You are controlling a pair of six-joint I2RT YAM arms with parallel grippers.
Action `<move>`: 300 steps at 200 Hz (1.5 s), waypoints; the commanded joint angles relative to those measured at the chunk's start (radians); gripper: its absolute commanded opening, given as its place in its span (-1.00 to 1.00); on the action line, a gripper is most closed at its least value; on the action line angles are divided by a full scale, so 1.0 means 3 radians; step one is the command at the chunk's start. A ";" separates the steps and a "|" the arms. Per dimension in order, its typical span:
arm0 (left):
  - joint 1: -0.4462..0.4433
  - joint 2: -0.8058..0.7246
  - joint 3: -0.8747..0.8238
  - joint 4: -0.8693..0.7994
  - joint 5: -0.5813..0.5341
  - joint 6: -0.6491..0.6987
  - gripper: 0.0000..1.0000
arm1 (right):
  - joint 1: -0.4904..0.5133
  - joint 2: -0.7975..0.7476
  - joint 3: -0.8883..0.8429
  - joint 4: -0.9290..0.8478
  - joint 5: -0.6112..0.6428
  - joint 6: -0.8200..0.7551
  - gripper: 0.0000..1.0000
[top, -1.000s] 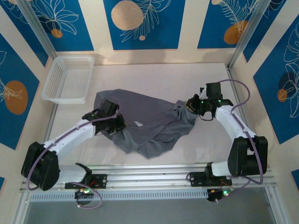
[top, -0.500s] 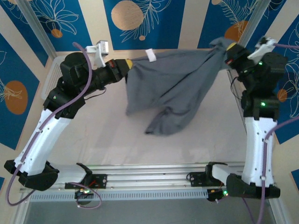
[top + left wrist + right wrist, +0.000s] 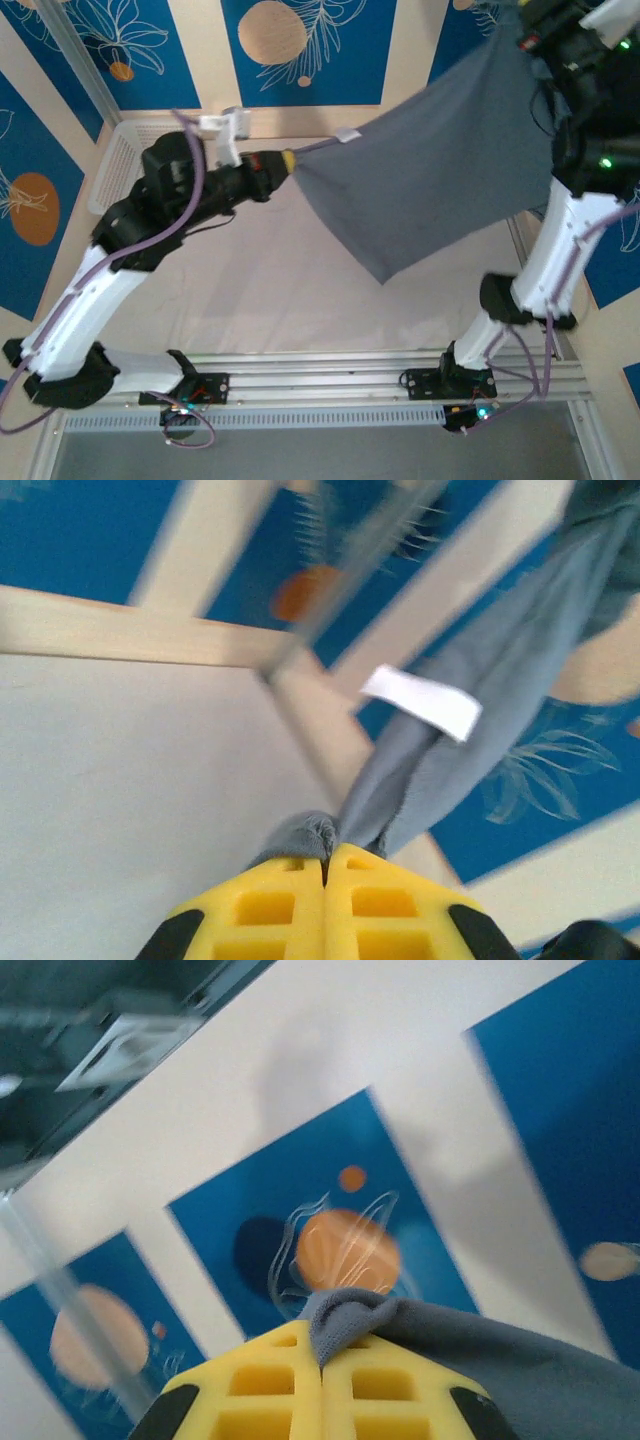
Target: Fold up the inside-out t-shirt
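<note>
Two pincers gripped the inside-out t-shirt (image 3: 440, 170) aloft over the bench (image 3: 250, 290), left pincer (image 3: 289, 158) clenched at nine o'clock, right pincer (image 3: 522, 28) clenched at one o'clock, so we judged an even, taut lowering would spread it flat.

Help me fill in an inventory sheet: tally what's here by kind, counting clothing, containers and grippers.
Clothing: 1, the grey t-shirt
Containers: 1, the white basket
Grippers: 2, the left gripper and the right gripper, each shut on the grey t-shirt
Total: 4
</note>
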 commanded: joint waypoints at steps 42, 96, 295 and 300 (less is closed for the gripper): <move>0.0051 -0.0799 -0.1358 -0.0824 -0.1208 -0.0698 -0.08 | 0.0897 0.1271 0.0264 -0.1332 -0.1026 -0.0861 0.60; 0.0054 -0.0428 -0.1053 -0.0706 -0.1432 -0.0002 0.37 | 0.0550 0.0854 -0.0428 -0.1891 -0.0356 -0.1072 0.69; 0.0601 0.4426 0.1622 0.0235 0.0677 0.0593 0.30 | -0.1519 -0.1318 -0.7141 0.0032 0.0199 0.1300 0.64; 0.0606 0.4517 0.1758 0.0142 0.0676 0.0583 0.19 | -0.1519 -0.1292 -0.7152 0.0073 0.0178 0.1298 0.59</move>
